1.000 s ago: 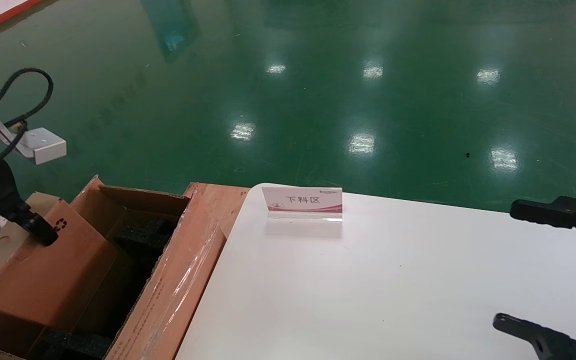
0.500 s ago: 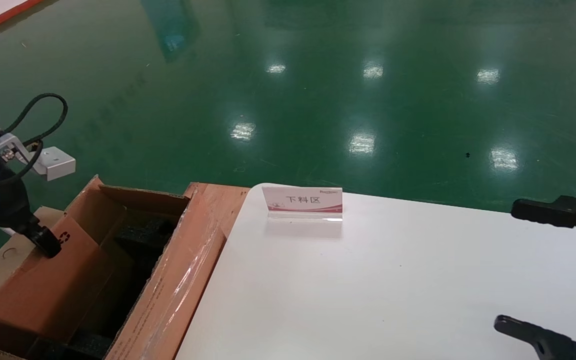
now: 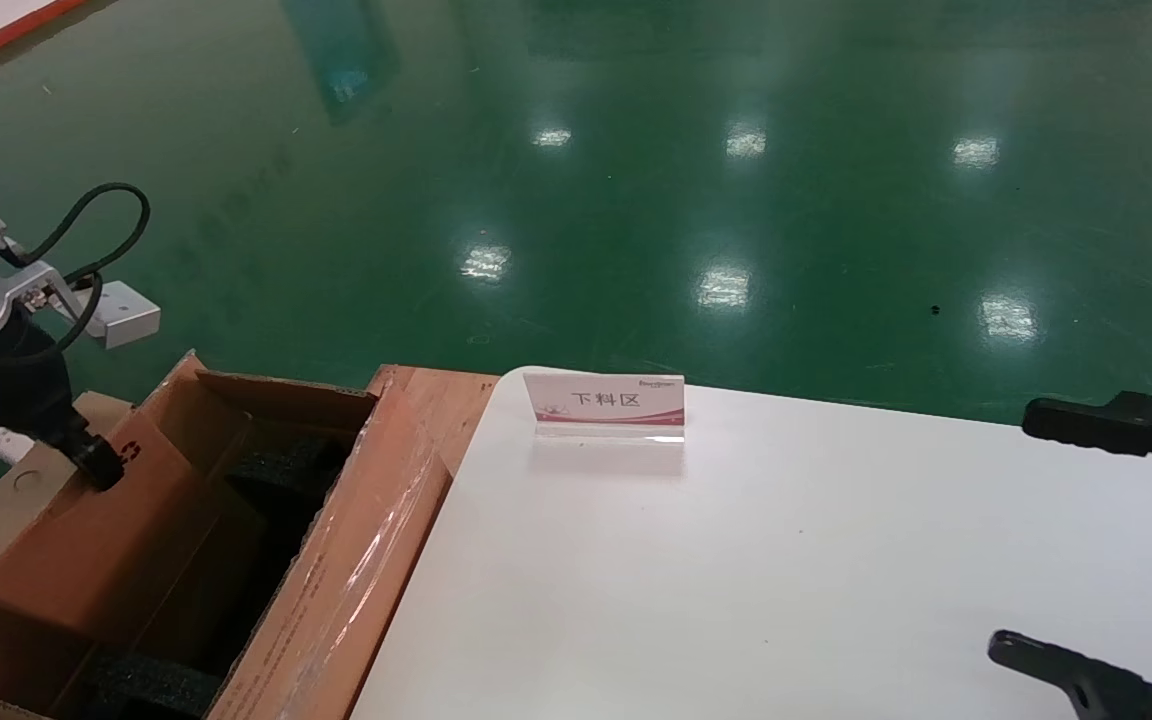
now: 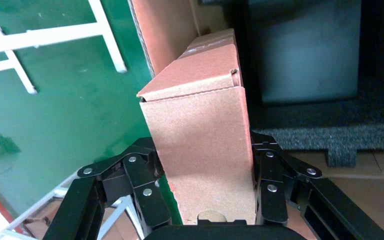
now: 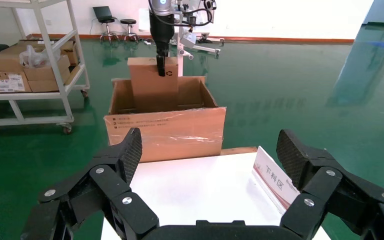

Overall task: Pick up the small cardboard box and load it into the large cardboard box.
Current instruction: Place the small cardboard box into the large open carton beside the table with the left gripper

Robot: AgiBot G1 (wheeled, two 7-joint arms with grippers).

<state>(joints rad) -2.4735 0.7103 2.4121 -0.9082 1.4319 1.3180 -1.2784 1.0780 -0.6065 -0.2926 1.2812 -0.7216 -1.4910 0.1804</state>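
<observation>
While left gripper (image 4: 202,192) clamps small cardboard box (image 4: 200,150) — partway inside large cardboard box (image 3: 336,590) | right gripper (image 5: 207,165) spread

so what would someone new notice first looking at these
Probably the left gripper, shut on the top edge of the small cardboard box, which stands upright partly inside the large cardboard box with black foam at the bottom. Next, the white table beside it, carrying a small sign, with the open right gripper hovering over it.
</observation>
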